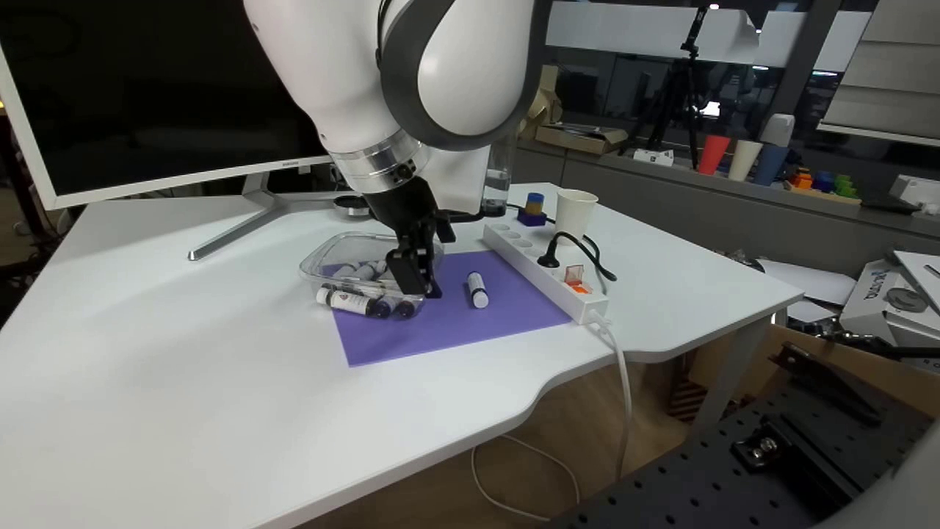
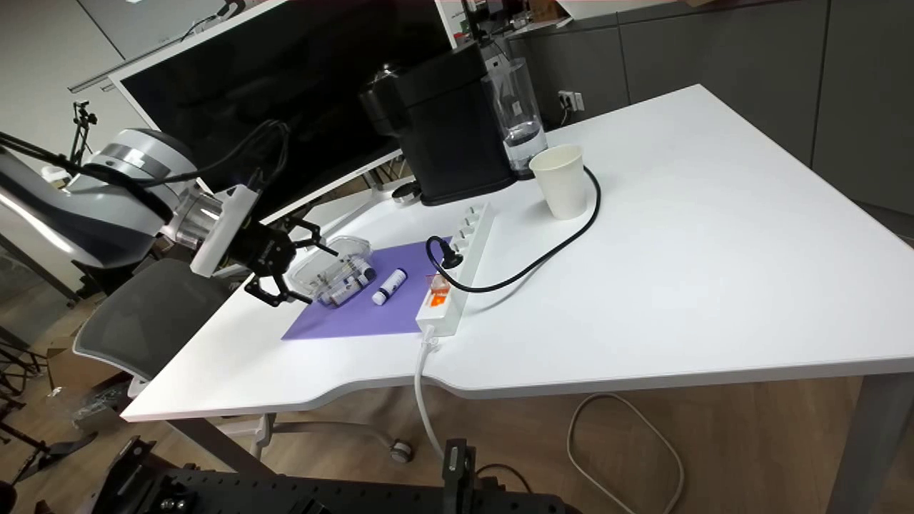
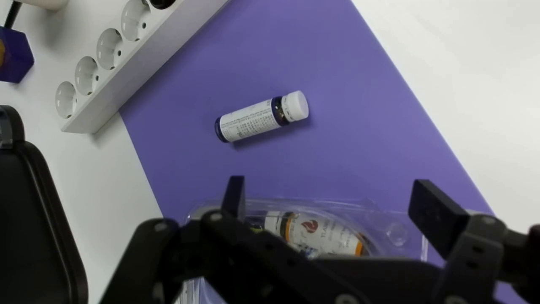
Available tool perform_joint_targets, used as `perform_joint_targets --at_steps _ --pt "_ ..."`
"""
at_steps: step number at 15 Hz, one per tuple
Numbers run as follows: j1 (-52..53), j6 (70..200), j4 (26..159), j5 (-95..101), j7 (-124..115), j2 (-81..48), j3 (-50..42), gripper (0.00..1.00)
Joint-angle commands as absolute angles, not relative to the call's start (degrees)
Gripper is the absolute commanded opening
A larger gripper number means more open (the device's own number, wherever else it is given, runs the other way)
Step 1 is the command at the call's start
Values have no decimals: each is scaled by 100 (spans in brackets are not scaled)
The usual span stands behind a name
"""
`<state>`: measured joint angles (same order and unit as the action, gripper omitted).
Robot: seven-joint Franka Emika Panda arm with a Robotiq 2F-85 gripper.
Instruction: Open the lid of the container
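Pincer [image 3: 331, 198]: released, spread wide, I suppose for straddling.
Clear container [image 3: 396, 234]: under the pincer; whether touching, I cannot say.
Loose bottle [image 3: 259, 118]: ahead, perhaps leaving the pincer room.

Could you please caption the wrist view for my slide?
Open gripper at clear container with labelled bottle showing through; white-capped bottle lying apart on purple sheet.

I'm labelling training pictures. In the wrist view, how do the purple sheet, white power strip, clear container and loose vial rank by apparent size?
1. Purple sheet, largest.
2. White power strip and clear container: unsure; the frame cuts off the strip and the gripper hides part of the container.
3. Loose vial, smallest.
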<state>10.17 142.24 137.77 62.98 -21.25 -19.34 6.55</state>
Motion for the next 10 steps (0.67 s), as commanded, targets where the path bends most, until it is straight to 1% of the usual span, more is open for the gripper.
perform_joint_targets --at_steps 1,10 --pt "1045 14255 13670 6350 -2333 -1987 585 100" --pt "1078 14312 13639 6464 -2425 -1900 552 100"
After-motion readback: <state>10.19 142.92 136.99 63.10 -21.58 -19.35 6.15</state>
